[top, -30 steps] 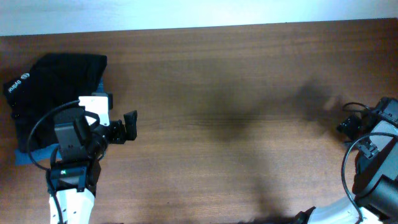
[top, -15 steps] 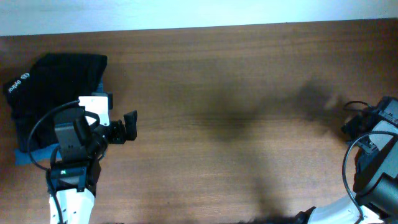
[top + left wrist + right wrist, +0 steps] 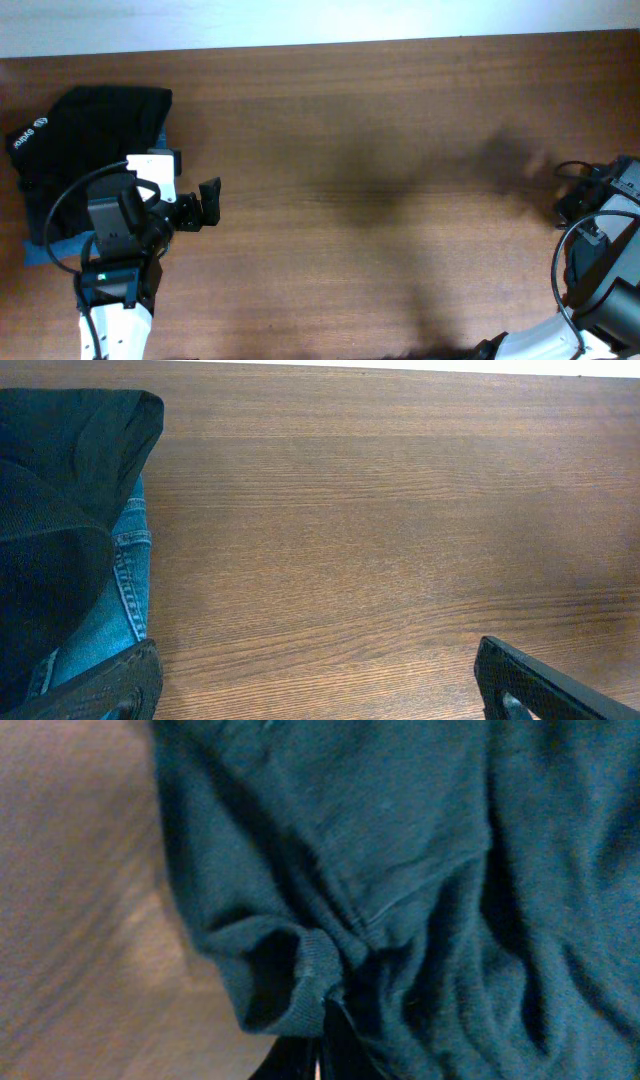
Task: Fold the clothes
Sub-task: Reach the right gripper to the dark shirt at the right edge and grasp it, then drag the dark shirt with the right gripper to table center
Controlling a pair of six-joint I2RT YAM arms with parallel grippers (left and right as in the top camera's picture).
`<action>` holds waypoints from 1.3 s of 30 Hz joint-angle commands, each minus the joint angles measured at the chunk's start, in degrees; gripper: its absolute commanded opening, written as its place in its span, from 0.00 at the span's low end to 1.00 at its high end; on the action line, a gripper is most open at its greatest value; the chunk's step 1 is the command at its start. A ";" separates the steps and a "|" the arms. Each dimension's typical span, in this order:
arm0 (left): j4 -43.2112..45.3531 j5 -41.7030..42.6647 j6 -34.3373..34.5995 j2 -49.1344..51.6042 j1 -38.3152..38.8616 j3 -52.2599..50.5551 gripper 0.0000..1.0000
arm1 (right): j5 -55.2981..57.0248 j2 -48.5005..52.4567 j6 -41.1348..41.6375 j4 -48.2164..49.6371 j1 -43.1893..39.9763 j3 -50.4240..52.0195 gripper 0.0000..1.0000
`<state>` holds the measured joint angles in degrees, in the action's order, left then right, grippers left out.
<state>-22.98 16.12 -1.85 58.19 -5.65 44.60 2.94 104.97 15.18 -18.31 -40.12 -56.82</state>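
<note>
Presently pinches bunched dark garment [image 3: 400, 870] in right gripper [image 3: 305, 1060], fingers clamped; holds left gripper [image 3: 320, 685] wide apart over table [image 3: 400, 510], right of stacked black clothes [image 3: 90, 130] and denim [image 3: 115, 600].

Two arms [image 3: 115, 225] [image 3: 600, 250]; two dark garments [image 3: 90, 130] [image 3: 400, 870]; one blue denim piece [image 3: 110, 600].

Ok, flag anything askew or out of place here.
Nothing spilled or damaged. Blue denim pokes out unevenly from under the black garment at far left, and the right gripper is pinching a bunched, wrinkled fold of dark fabric.
</note>
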 commanded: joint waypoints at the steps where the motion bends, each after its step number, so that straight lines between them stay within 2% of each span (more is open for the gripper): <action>1: 0.20 1.07 0.57 0.09 -0.24 1.11 0.99 | -12.48 0.66 -0.48 -0.46 0.28 -2.54 0.04; 5: 0.20 1.07 0.59 0.09 -0.24 1.11 0.99 | -21.62 -1.03 -1.64 -6.16 2.36 -8.55 0.04; 8: 0.20 1.07 0.59 0.09 -0.24 1.11 0.99 | -29.68 -2.54 -5.62 -11.63 5.79 -15.08 0.04; 10: 0.20 1.07 0.59 0.11 -0.26 1.11 0.99 | -37.05 -3.32 -12.33 -15.96 9.22 -19.93 0.04; 12: 0.24 1.07 0.59 0.11 -0.24 1.11 0.99 | -43.23 -3.58 -22.86 -22.77 13.99 -25.20 0.04; 15: 0.35 1.07 0.59 0.11 -0.24 1.11 1.00 | -40.63 -3.58 -38.73 -35.39 23.50 -32.06 0.04; 18: 0.42 1.07 0.59 0.09 -0.24 1.11 0.99 | -30.84 -3.58 -45.53 -40.85 34.38 -34.51 0.04; 22: 0.42 1.07 0.59 0.09 -0.24 1.11 0.99 | -21.57 -3.58 -46.45 -40.59 45.13 -34.51 0.04; 26: 0.39 1.07 0.59 0.09 -0.24 1.11 0.99 | -17.25 -3.58 -46.42 -39.71 51.45 -34.97 0.04; 39: 1.22 1.33 0.59 0.09 -0.24 1.11 0.99 | -19.19 -3.61 -46.27 -40.02 56.24 -35.15 0.04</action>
<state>-22.31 16.14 -1.85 58.19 -5.65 44.60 -15.99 102.48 -30.46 -58.33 15.20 -90.76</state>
